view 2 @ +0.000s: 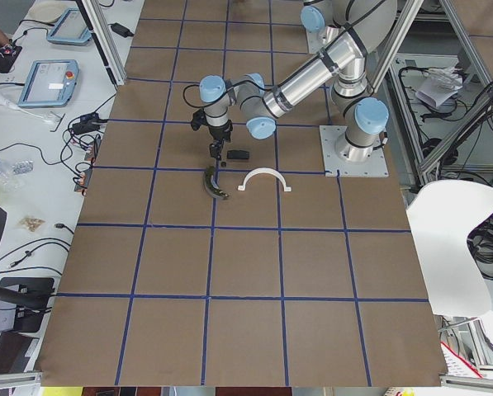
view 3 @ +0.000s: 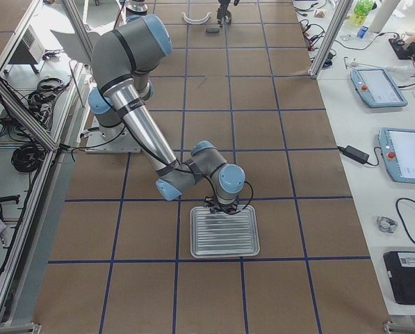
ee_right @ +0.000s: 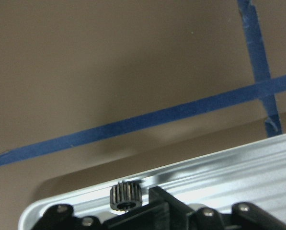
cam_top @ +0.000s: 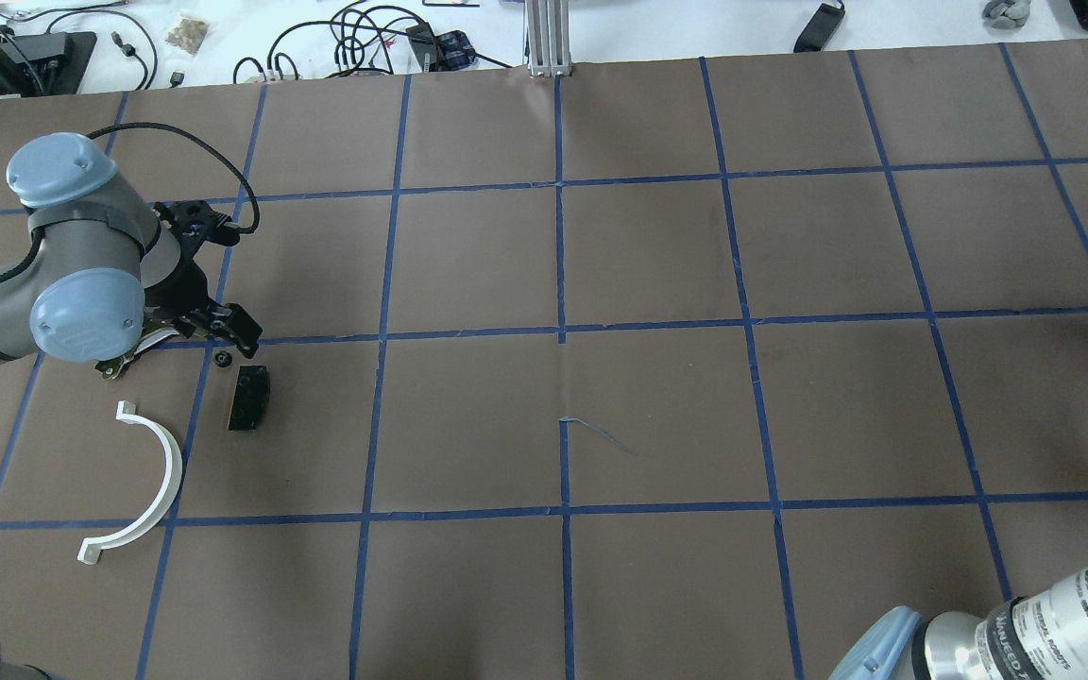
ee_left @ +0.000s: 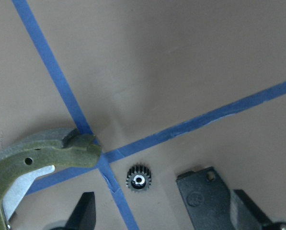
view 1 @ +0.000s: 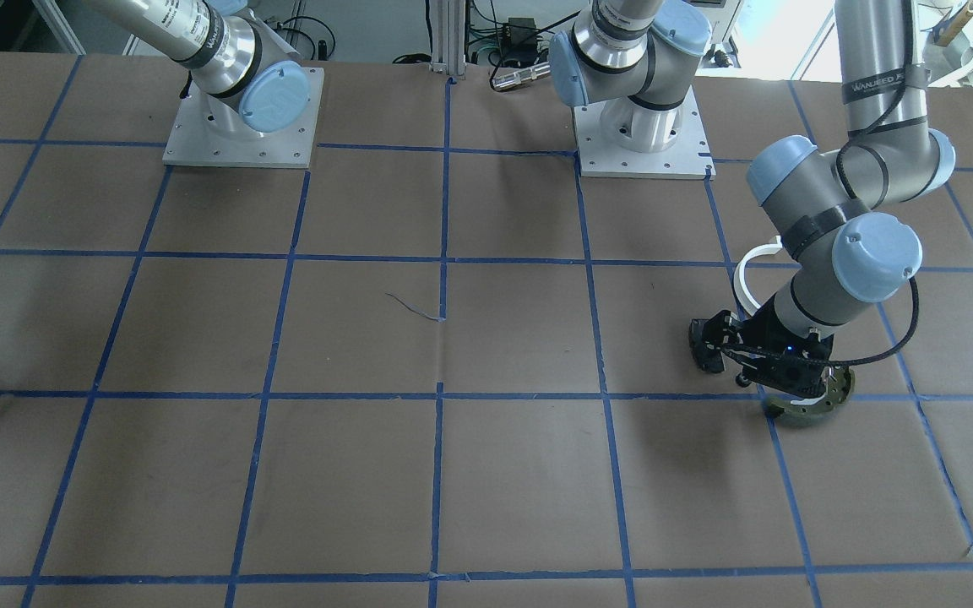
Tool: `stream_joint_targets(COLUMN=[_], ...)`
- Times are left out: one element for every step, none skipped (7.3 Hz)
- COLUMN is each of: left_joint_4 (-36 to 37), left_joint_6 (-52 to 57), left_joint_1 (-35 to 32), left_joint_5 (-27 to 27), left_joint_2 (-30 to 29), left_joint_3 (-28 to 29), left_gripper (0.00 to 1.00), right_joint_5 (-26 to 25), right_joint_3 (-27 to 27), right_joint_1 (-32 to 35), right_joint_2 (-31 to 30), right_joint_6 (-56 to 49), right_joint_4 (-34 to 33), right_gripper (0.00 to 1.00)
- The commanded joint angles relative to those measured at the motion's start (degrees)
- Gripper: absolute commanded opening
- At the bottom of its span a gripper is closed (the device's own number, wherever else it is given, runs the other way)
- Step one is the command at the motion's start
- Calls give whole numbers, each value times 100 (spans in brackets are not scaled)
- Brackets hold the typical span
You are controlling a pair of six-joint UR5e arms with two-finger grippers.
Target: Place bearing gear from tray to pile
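Note:
A small black bearing gear (ee_left: 138, 178) lies flat on the table in the left wrist view. It sits in the pile between the olive-green brake shoe (ee_left: 42, 160) and the black pad (ee_left: 202, 199). My left gripper (ee_left: 164, 211) hovers just above it, open and empty. The overhead view shows the gear (cam_top: 220, 358), the pad (cam_top: 248, 398) and the white half-ring (cam_top: 161, 472). My right gripper (view 3: 224, 205) is low over the silver tray (view 3: 224, 255). A second black gear (ee_right: 125, 196) sits near the tray's rim (ee_right: 238, 167) beside a finger, and the jaws are closed.
Brown paper with a blue tape grid covers the table. The tray stands far to the robot's right, outside the overhead view. The two arm bases (view 1: 640, 127) stand at the robot's edge of the table. Cables and pendants lie on the operators' side.

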Motion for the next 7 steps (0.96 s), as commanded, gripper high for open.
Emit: stream_joint_targets(left_joint_4=[-423,-556,-827,-1465,-2332,-2950,-3461], left_joint_6=[-906,-1294,-1872,-2530,-2893,-2941,-3028], left_joint_1=[-402,-691,-998,-1437,-1876,-2228,-2310], left_joint_5=[-17,-17,-26,-17,-43,-52,-70], left_joint_2=[349,542,779,999,1105,1211,1325], left_joint_3=[27,27,79,428,1066,1630,1992], left_gripper=[100,100,100,100,100,100,100], right_joint_5=[-12,-3,-3,-3,-3,-3,-12], right_joint_3=[2,2,2,2,2,-6,-6], right_joint_1=[0,0,0,0,0,0,0], right_joint_2=[-5,-5,-5,-5,-14,-22,-31], right_joint_6=[12,29,47,56,47,38,38], right_joint_4=[1,9,10,10,10,10,18], right_gripper=[32,65,78,84,84,88,88])
